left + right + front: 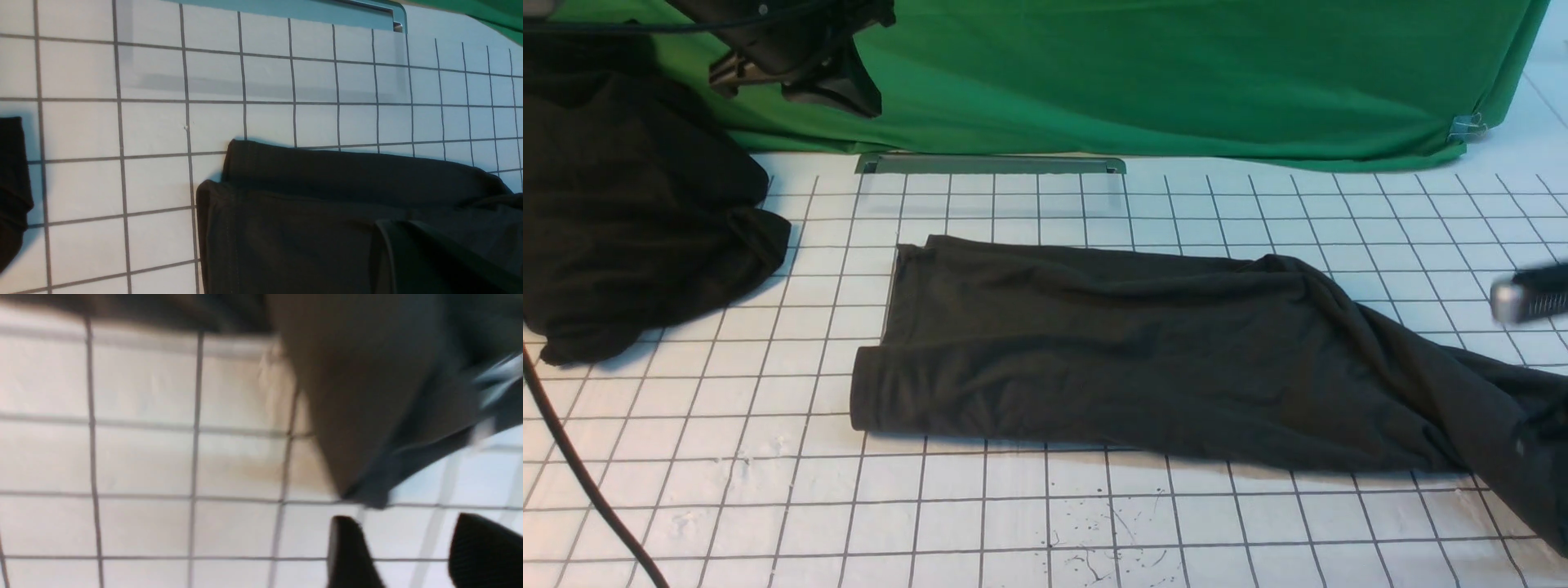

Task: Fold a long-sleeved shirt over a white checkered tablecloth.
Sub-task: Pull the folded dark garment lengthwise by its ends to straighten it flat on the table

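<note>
The shirt (1111,359) lies as a long folded band across the middle of the tablecloth (768,490), its right end trailing toward the near right corner. The left pincer (805,69) hangs clenched over the far left, near a black heap (629,204). The right pincer (412,555) is released, jaws apart beside the shirt's right end.

Far right end of the long-sleeved shirt (1143,359) past the front view's edge; right claw (412,555) blurred
</note>
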